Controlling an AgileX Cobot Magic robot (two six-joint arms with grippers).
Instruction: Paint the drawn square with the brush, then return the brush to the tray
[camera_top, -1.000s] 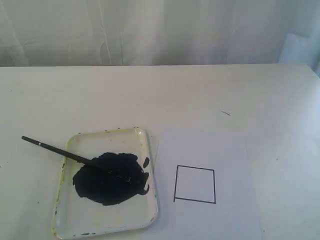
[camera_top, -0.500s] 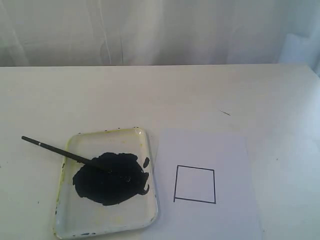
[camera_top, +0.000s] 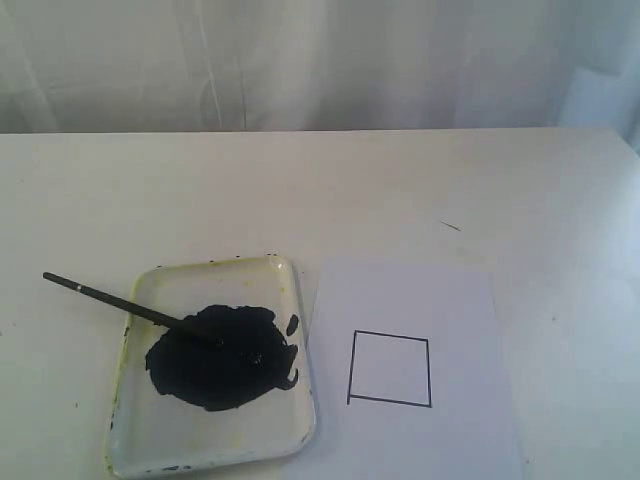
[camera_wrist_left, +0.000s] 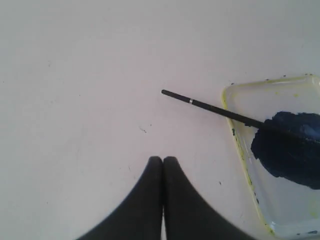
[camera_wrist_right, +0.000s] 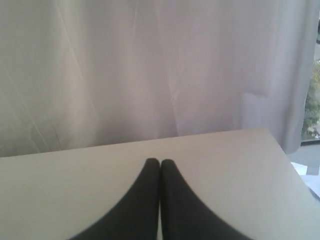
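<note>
Paintbrush (camera_top: 115, 298), long, thin, black, leans on the rim of the stained white tray (camera_top: 215, 264); my left claw (camera_wrist_left: 162, 161) and right claw (camera_wrist_right: 160, 163) are pinched closed, empty.

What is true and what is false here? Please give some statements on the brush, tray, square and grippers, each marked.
1. The square is blank inside. True.
2. The brush lies wholly inside the tray. False: its handle sticks out over the rim.
3. The left gripper is shut and empty. True.
4. The right gripper holds the brush. False: it is shut on nothing.
5. The paper lies left of the tray in the exterior view. False: it lies right of it.
</note>
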